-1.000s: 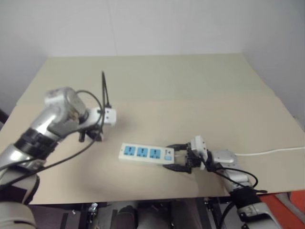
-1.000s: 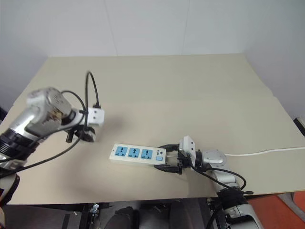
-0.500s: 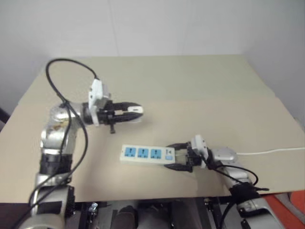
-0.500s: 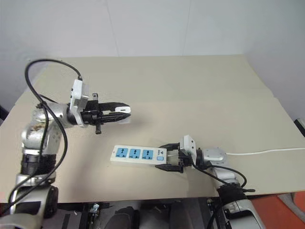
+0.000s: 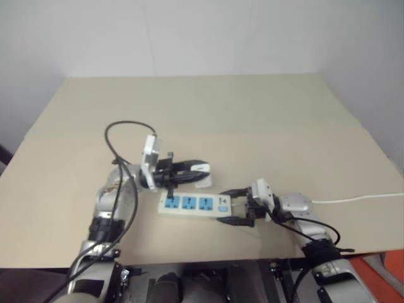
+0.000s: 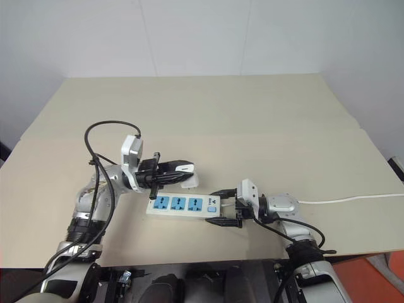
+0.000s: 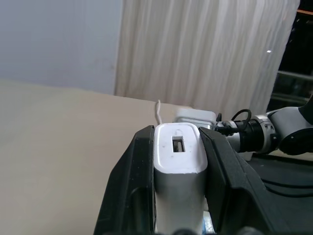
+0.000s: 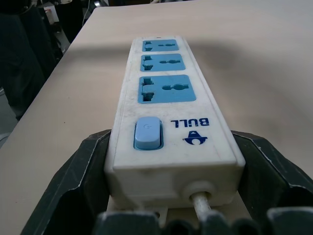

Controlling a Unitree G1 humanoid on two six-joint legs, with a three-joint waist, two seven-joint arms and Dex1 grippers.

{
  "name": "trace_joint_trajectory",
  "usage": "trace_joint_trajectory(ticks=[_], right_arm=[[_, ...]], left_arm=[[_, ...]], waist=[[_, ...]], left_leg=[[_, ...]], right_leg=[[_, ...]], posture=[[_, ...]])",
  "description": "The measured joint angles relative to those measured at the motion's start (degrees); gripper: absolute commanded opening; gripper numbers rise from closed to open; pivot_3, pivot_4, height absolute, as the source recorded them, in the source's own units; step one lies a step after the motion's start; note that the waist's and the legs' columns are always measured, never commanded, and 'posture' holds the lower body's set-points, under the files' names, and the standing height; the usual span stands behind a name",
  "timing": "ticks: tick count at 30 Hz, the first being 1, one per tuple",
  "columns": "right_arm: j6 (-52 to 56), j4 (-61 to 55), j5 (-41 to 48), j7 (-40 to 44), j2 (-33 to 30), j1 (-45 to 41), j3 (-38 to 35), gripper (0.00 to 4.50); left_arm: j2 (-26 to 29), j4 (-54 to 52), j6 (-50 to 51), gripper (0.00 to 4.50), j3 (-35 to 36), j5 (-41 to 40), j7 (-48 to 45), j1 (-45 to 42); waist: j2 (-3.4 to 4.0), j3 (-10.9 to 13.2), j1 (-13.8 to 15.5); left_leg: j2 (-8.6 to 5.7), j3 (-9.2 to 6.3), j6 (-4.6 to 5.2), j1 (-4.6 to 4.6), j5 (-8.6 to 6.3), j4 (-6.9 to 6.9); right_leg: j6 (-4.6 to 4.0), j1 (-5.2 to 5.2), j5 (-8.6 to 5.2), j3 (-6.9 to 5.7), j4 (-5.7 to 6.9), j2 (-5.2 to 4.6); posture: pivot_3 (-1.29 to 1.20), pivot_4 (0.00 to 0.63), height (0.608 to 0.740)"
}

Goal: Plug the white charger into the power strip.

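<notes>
Left of centre in the head views, the left pincer (image 6: pixel 184 168) is grasping the white charger (image 7: pixel 178 159), its two black fingers (image 7: pixel 133 181) pressing against the charger's sides with the block's slotted end face showing between them. It is pointing toward the frame's right and hanging well above the counter, by the middle and right-hand sockets of the power strip (image 6: pixel 183 204). Along the middle of the lower frame the power strip is lying flat on the beige counter (image 6: pixel 252 120), its three blue socket faces turned upward and its blue switch (image 8: pixel 147 133) sitting at the right end. At that switch end the right pincer (image 6: pixel 221 207) is clenching the strip from both sides. Further right, the strip's white cord (image 6: pixel 360 200) is trailing across the counter to the frame's right edge.
</notes>
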Motion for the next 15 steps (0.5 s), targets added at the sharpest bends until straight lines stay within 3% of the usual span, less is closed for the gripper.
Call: trace_joint_trajectory(ticks=[15], right_arm=[[0.0, -0.07, -0.24, -0.37, 0.21, 0.0, 0.08, 3.41]], left_arm=[[1.43, 4.93, -4.55, 1.03, -7.54, 4.9, -4.44, -0.1]], waist=[[0.0, -0.01, -0.07]], left_leg=[[0.01, 0.0, 0.0, 0.02, 0.0, 0.0]], right_leg=[[-0.01, 0.0, 0.01, 0.01, 0.0, 0.04]], posture=[[0.0, 0.15, 0.74]])
